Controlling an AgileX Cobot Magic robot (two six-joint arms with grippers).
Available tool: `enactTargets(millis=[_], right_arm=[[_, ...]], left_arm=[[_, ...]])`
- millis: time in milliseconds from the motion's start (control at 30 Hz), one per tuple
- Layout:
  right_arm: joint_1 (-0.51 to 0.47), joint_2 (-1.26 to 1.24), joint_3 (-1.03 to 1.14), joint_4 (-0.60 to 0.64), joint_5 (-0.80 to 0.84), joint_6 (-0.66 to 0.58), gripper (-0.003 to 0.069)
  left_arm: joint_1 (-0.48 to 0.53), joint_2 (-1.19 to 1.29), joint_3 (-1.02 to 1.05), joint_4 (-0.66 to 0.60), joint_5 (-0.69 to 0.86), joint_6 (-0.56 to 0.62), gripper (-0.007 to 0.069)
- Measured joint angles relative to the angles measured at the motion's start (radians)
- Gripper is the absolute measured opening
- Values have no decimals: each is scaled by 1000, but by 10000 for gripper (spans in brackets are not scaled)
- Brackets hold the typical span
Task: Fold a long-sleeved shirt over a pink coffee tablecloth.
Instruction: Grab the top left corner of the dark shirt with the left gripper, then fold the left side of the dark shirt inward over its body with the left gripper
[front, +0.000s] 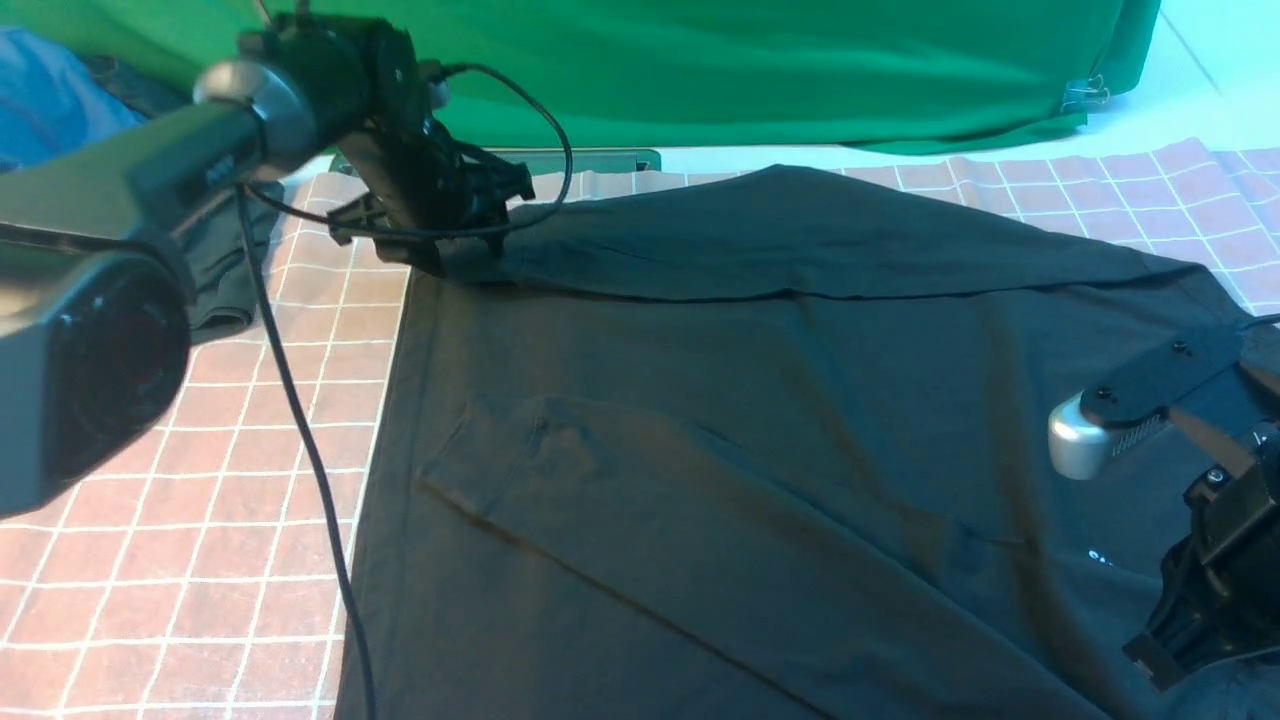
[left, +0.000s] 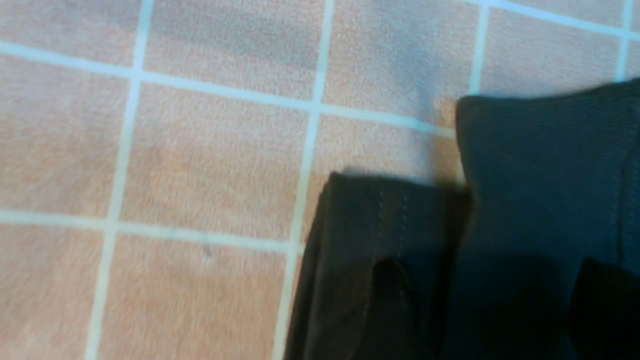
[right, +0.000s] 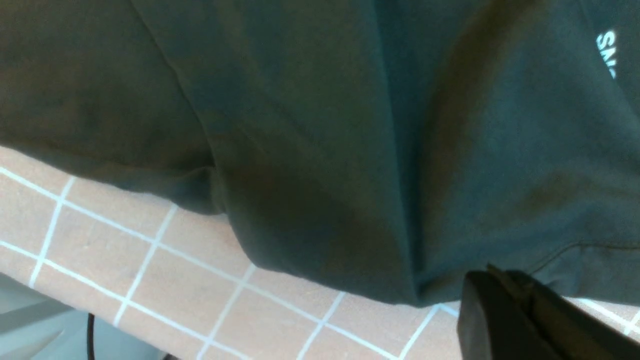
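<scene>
Position of the long-sleeved shirt (front: 700, 450): spread flat across the middle of the pink coffee tablecloth (front: 200, 520). One sleeve (front: 800, 245) is laid crosswise along its far edge, and the cuff (left: 540, 165) rests on the cloth at the robot's left. Over that cuff we find the left gripper (front: 440, 235), its fingers (left: 390, 295) spread and holding nothing. At the near right, not far from the white print (right: 607, 52), the right gripper (right: 492, 295) is pressed together at the shirt's edge. Whether cloth is caught between its tips we cannot tell. We judge the next move to start at the left gripper: get a bite on the cuff, lift low, and carry slowly so the laid sleeve does not drag. Beyond hangs a green cloth (front: 750, 70).
</scene>
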Motion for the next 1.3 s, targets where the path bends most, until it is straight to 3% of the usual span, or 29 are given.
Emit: enactTargets(millis=[133, 300, 333, 367, 467, 1067, 1300], right_arm=[[0, -1, 0, 0, 2, 0, 32], [0, -1, 0, 0, 2, 0, 32], [0, -1, 0, 0, 2, 0, 32], [0, -1, 0, 0, 2, 0, 32], [0, -1, 0, 0, 2, 0, 32], [0, -1, 0, -4, -17, -35, 34], [0, -1, 0, -100, -105, -33, 34]], left_arm=[[0, 11, -3, -4, -20, 53, 435], [-1, 13, -3, -33, -8, 151, 199], [-1, 13, -3, -34, -8, 154, 185], [-1, 13, -3, -47, 3, 177, 90], [-1, 13, -4, -54, 11, 199, 30], [-3, -262, -4, -139, 358, 215, 29], [-3, -375, 67, -181, 378, 207, 29]])
